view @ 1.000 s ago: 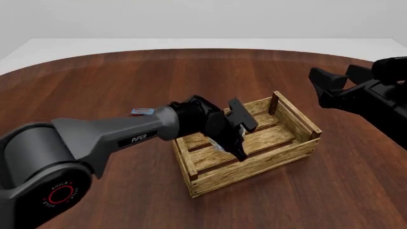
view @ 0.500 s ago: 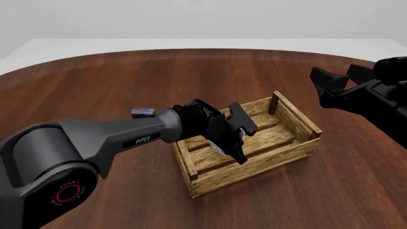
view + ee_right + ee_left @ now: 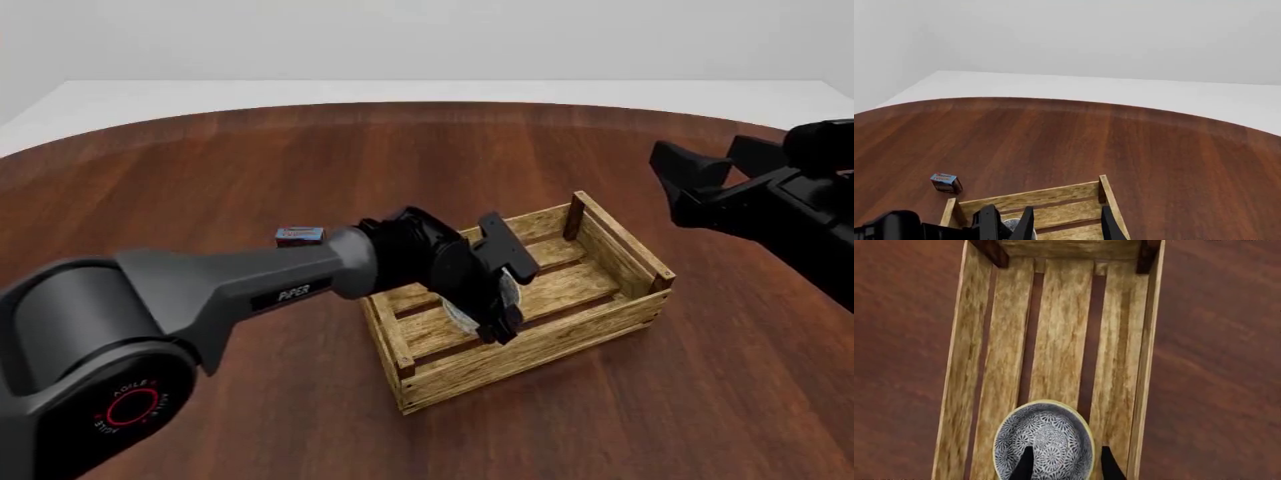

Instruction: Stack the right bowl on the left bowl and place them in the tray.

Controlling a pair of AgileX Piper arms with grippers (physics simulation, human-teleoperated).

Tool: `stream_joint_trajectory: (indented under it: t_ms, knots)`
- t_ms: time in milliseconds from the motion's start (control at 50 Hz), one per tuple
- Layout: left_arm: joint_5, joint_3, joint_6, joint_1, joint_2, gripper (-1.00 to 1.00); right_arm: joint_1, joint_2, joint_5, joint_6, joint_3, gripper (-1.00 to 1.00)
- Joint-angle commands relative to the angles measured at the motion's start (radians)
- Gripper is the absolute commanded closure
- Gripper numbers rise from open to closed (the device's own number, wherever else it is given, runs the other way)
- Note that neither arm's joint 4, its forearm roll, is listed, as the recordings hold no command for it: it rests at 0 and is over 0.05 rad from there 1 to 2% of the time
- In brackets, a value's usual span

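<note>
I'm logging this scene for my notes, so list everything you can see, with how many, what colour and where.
tray: one, light wood slats with dark corner posts, on the table right of centre.
bowl: at least one, blue-grey floral pattern inside, pale yellow rim, inside the tray at its near-left end; whether a second bowl sits under it cannot be told.
small box: one, blue and red, on the table left of the tray.
table: one, dark reddish wood.
left claw: black, inside the tray, one finger inside the bowl's rim and one outside.
right claw: black, open, raised to the right of the tray, holding nothing.
</note>
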Motion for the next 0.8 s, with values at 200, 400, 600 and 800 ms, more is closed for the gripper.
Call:
stream_joint_trajectory:
  t_ms: [200, 400, 600, 800]
  knots:
    - [-0.047, 0.017, -0.031, 0.027, -0.015, -1.00, 0.003, -0.014, 0.010, 0.003, -0.002, -1.00]
    - [-0.039, 0.036, -0.019, 0.029, -0.109, -1.00, 0.007, -0.018, 0.012, 0.002, -0.002, -1.00]
    - [-0.035, 0.068, -0.020, 0.037, -0.234, -1.00, 0.006, -0.011, 0.009, -0.001, -0.003, -1.00]
    - [-0.041, 0.107, -0.038, 0.071, -0.354, -1.00, 0.004, -0.007, 0.005, -0.004, -0.002, -1.00]
